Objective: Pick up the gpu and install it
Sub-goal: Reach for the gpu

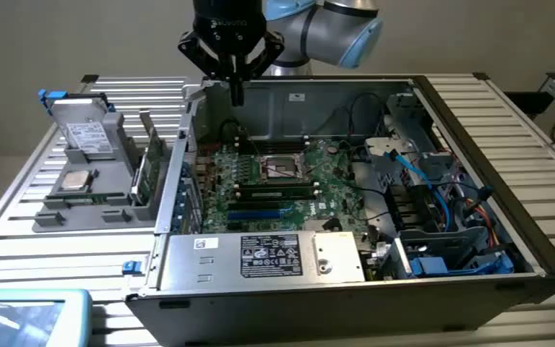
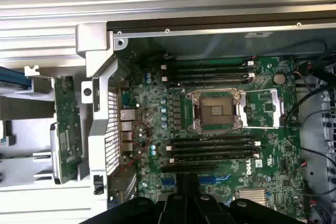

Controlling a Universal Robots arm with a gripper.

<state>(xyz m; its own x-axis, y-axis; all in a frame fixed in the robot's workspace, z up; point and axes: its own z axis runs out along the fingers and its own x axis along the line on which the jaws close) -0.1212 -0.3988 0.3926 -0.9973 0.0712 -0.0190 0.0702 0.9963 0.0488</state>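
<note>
The gpu (image 1: pixel 147 170) is a thin green card standing on edge in a slot of the grey holder (image 1: pixel 84 211), just outside the open computer case's wall on the exterior view's left. In the wrist view the gpu (image 2: pixel 66 129) lies beside the case's perforated rear bracket. My gripper (image 1: pixel 236 94) hangs over the case's far wall, above the motherboard (image 1: pixel 268 181), well apart from the card. Its dark fingers are shut together with nothing between them. The gripper (image 2: pixel 186 190) also looks down on the motherboard (image 2: pixel 210 129) in the wrist view.
A silver hard drive (image 1: pixel 87 134) with a white label stands in the holder, and a flat square part (image 1: pixel 73 181) lies below it. In the case are a power supply (image 1: pixel 268 256), an open CPU socket (image 2: pixel 216 109), and blue and black cables (image 1: pixel 422 181).
</note>
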